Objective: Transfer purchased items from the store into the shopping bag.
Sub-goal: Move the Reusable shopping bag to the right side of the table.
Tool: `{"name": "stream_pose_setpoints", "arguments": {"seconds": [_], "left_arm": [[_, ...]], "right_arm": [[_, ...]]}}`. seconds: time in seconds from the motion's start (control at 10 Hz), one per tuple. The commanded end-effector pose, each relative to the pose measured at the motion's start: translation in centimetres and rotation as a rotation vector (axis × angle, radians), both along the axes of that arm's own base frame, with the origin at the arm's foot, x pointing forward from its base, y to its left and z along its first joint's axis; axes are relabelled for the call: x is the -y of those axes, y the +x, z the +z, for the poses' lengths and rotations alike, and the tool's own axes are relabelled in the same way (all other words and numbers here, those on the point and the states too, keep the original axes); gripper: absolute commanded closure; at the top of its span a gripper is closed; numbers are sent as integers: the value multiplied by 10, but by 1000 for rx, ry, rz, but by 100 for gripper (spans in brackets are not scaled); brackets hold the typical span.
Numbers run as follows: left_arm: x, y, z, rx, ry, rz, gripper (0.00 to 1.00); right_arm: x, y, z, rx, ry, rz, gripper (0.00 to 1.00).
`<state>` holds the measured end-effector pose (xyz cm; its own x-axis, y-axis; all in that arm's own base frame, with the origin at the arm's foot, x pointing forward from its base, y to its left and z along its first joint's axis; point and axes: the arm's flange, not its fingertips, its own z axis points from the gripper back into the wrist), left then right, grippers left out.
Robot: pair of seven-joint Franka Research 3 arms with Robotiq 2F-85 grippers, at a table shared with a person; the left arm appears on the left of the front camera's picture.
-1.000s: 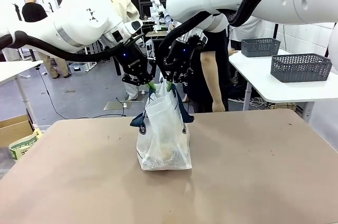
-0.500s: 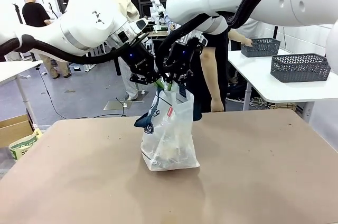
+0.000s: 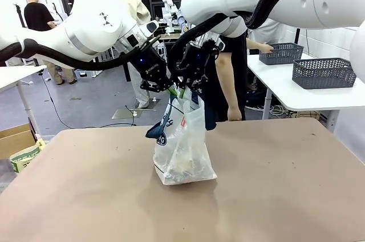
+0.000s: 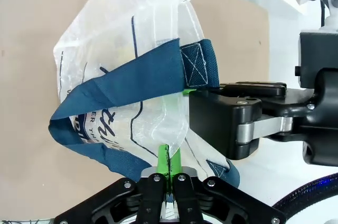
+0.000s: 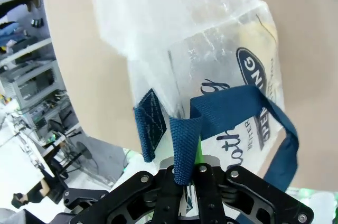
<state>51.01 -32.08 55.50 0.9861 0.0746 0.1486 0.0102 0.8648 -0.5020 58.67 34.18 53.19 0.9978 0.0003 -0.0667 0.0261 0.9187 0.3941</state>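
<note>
The shopping bag [image 3: 183,145], translucent plastic with navy straps, rests its bottom on the brown table and leans a little right. My left gripper [image 3: 169,89] and right gripper [image 3: 186,91] meet above it, each shut on its top rim. In the left wrist view the left gripper [image 4: 168,152] pinches the plastic edge below a navy strap [image 4: 132,84], and the right gripper's black body [image 4: 237,121] is close beside. The right gripper [image 5: 187,167] clamps the rim by a strap end, above the oval logo [image 5: 251,68]. The purchased items [image 3: 183,168] are a blurry tan mass at the bag's bottom.
Two dark grey slotted baskets [image 3: 324,72] [image 3: 280,51] stand on a white side table [image 3: 296,96] at the right; I cannot tell which is the store. A person's hand [image 3: 266,45] touches the farther one. A cardboard box [image 3: 17,142] sits off the table's left edge.
Both grippers have moved only slightly sideways, and the bag leans. The person's hand has reached out to the farther basket.
</note>
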Motion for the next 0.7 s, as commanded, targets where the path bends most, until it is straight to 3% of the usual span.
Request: {"name": "stream_pose_setpoints", "arguments": {"seconds": [0.0,0.6], "left_arm": [[-5,4,4,30,-13,-9,100],[-30,16,20,91,-99,-51,100]], "right_arm": [[-9,-12,13,-71,37,-108,100],[-29,-16,4,-99,-32,-257,100]]}}
